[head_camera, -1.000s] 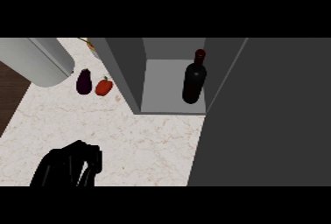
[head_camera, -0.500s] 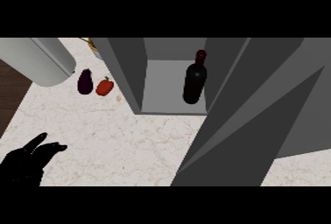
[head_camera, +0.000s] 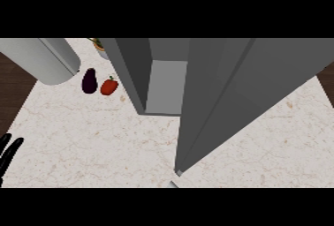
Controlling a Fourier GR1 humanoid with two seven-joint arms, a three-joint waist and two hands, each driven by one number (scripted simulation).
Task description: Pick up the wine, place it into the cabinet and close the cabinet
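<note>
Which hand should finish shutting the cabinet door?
Probably the right: the door stands on that side, though that hand is hidden. The left hand rests open at the lower-left edge, far from it.

One cabinet (head_camera: 215,88), one eggplant (head_camera: 89,80), one red pepper (head_camera: 109,86)

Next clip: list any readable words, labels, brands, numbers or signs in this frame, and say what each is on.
None can be read. The cabinet, its door, the counter, the eggplant, the red pepper and the grey cylinder show plain surfaces without writing.
</note>
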